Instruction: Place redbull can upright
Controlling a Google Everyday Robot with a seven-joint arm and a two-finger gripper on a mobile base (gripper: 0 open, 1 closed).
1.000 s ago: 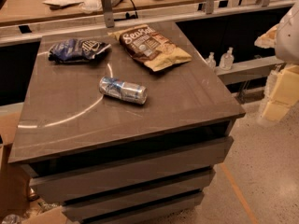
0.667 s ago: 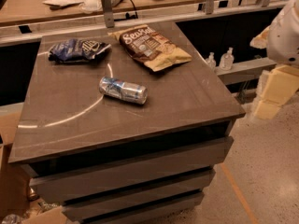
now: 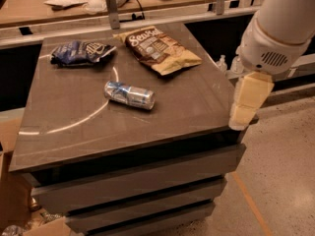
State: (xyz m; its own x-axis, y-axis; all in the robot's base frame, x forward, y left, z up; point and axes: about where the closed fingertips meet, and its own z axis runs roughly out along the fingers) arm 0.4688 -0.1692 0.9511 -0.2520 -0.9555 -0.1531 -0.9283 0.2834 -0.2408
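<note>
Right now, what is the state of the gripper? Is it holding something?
Gripper: at the table's right edge, away from the redbull can lying on its side; open or closed cannot be told.

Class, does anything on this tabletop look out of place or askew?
Yes: the redbull can lies on its side on the table, not upright. The gripper hangs beside the right edge, clear of the can.

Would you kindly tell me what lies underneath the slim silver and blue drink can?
Only the bare brown tabletop; the slim silver and blue can lies sideways, hiding its contact strip. The pale tool hangs beside the table edge, apart.
</note>
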